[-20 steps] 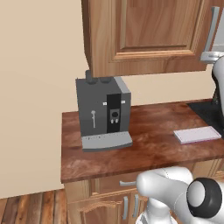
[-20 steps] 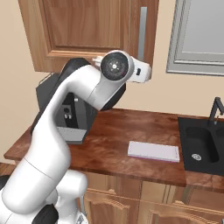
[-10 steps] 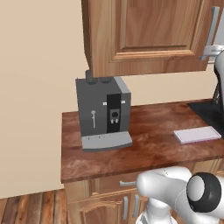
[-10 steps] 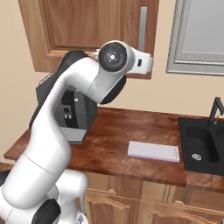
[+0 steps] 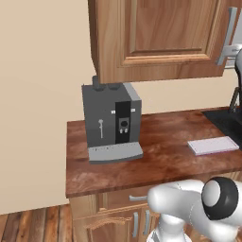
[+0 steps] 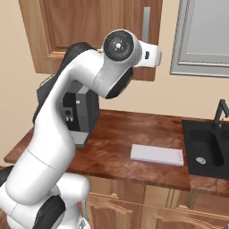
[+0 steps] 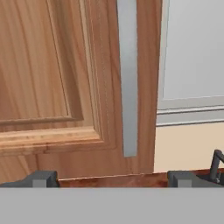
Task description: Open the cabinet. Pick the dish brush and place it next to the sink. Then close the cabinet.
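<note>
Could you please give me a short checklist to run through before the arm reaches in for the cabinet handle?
1. Cabinet door shut, ready to pull: ok.
2. Handle ahead of the gripper, between the fingers: ok.
3. Fingers spread wide enough for the bar: ok.
4. Fingers short of the handle, not touching: ok.
5. Spot beside the sink free for the brush: cannot tell.
6. Dish brush inside: cannot tell, door hides it.

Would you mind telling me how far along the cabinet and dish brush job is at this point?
Nothing is finished yet: the cabinet door is shut. In hand is the first step: the open hand is lined up in front of the door's grey bar handle, not yet gripping it. Left to do: open the door, take the dish brush out, place it beside the sink, and close the cabinet.
</note>
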### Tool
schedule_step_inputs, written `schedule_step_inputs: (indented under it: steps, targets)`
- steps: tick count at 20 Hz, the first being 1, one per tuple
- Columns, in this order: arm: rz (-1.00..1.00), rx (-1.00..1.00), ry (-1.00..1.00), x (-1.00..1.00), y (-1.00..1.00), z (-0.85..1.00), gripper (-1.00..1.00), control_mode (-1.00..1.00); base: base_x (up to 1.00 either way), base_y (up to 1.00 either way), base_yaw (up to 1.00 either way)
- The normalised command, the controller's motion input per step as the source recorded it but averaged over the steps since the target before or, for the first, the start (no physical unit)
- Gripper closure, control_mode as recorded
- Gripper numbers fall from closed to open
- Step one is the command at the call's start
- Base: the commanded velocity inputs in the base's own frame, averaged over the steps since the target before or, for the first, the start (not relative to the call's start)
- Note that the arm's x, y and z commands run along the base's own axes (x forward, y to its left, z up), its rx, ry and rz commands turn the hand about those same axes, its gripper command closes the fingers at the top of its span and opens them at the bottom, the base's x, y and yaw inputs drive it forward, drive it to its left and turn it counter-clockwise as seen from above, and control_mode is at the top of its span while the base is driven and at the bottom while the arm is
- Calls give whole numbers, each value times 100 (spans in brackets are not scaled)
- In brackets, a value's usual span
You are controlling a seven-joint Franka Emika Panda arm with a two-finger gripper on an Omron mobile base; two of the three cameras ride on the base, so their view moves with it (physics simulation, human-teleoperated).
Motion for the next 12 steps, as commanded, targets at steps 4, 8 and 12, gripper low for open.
schedule_step_inputs:
  steps: [4, 8, 12]
  targets:
    - [0, -1, 11, 38, 0, 0, -100, -100, 0, 0, 0]
    - [0, 0, 2, 37, -1, 0, -100, -100, 0, 0, 0]
    - [0, 0, 0, 6, -2, 0, -100, -100, 0, 0, 0]
